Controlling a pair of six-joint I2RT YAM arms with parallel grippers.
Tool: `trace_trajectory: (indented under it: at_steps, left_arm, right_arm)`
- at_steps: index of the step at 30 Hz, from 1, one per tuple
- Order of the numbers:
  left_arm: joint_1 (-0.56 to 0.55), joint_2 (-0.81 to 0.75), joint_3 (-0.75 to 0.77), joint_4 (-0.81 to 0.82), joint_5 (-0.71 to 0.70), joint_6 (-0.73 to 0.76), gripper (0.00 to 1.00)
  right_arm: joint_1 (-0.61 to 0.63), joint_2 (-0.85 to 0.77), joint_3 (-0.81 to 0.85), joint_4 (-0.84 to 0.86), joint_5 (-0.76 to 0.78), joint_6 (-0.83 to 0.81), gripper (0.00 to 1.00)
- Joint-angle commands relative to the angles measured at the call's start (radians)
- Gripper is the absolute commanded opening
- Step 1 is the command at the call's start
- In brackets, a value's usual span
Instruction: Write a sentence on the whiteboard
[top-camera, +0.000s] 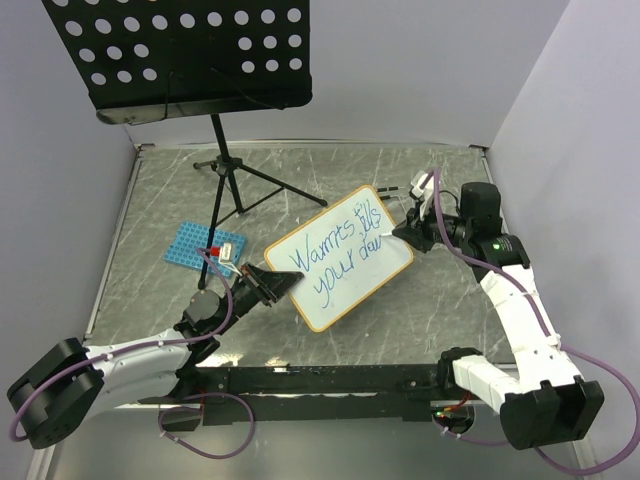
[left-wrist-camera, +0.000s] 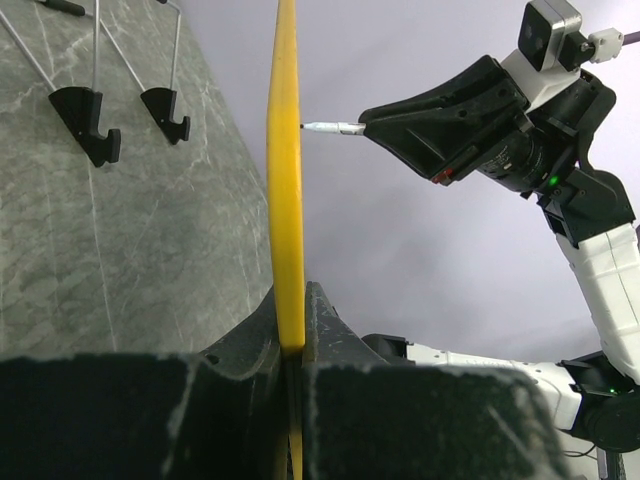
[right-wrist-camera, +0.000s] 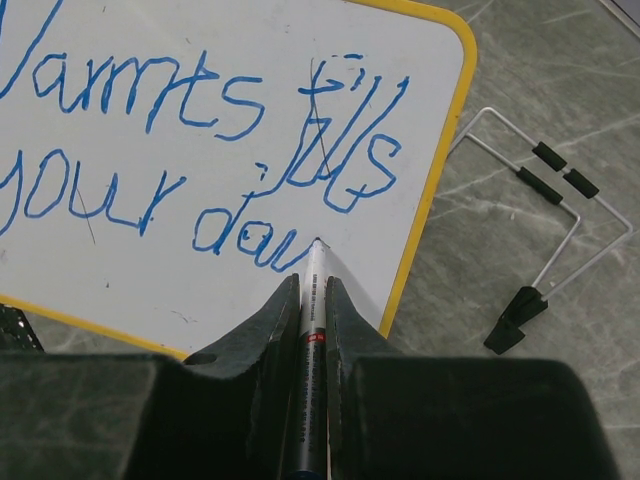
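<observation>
At the end of the sentence (right-wrist-camera: 190, 95), my right gripper (right-wrist-camera: 312, 288) clamps the marker (right-wrist-camera: 318, 262), tip touching the whiteboard (right-wrist-camera: 250, 40); my left gripper (left-wrist-camera: 293, 335) pinches its frame. I'd press lightly, steadily.

Robot lab test cell, far as I see: my bases sit on a black rail (top-camera: 330, 380) at the edge of a grey stone-look table (top-camera: 430, 310), plain walls (top-camera: 400, 70) on 3 sides, purple cables (top-camera: 441, 218) loose, music stand (top-camera: 180, 50) at back.
</observation>
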Motion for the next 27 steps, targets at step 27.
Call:
trace_trajectory:
  at_steps: [27]
  left_arm:
    - [0.003,0.002,0.034,0.23,0.012,-0.027,0.01]
  right_arm:
    - [0.006,-0.04,0.018,-0.076,-0.233,-0.004,0.0]
